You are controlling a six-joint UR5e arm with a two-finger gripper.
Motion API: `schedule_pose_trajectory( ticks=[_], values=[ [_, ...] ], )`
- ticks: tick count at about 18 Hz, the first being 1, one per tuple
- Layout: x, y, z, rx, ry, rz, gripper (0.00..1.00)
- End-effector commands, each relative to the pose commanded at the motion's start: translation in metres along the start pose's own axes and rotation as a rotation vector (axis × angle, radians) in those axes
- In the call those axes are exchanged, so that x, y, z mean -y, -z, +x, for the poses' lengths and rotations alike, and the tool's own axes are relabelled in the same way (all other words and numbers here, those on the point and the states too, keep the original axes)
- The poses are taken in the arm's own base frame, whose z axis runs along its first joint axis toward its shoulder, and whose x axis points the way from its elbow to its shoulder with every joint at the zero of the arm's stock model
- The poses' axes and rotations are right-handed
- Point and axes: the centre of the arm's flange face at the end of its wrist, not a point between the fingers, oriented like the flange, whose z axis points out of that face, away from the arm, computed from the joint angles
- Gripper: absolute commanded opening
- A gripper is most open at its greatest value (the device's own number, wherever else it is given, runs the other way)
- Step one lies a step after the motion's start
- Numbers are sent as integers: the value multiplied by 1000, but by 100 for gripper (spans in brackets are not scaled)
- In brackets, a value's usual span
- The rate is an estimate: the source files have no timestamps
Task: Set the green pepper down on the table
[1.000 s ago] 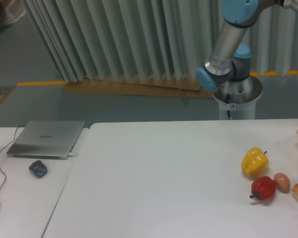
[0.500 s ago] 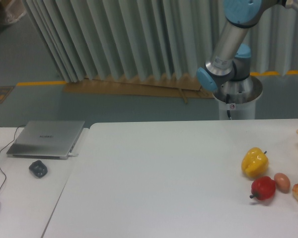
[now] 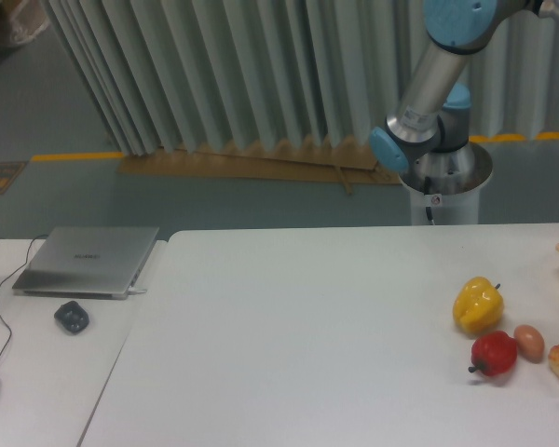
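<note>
Table (image 3: 307, 317) fills the lower frame, with a yellow pepper (image 3: 477, 304), red fruit (image 3: 494, 354) and an egg (image 3: 529, 342) at lower right. Neither the green pepper nor the gripper appears in frame; only the arm (image 3: 433, 84) shows, upper right.

Single fixed view from the front, high, angled down across the table (image 3: 298, 326) toward the arm's base (image 3: 444, 191).
</note>
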Motion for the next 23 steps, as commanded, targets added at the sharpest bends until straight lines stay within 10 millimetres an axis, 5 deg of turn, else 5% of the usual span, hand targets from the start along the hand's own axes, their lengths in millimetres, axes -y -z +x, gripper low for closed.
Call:
schedule_pose_trajectory(
  ticks=[11, 12, 14, 16, 19, 23],
  values=[
    [4, -9, -4, 23, 20, 20, 100],
    [4, -9, -4, 23, 19, 20, 95],
    [5, -9, -4, 22, 20, 23, 63],
    [5, -10, -2, 24, 22, 23, 57],
    [5, -10, 0, 23, 25, 23, 34],
    [6, -5, 0, 24, 25, 16, 31]
  ],
)
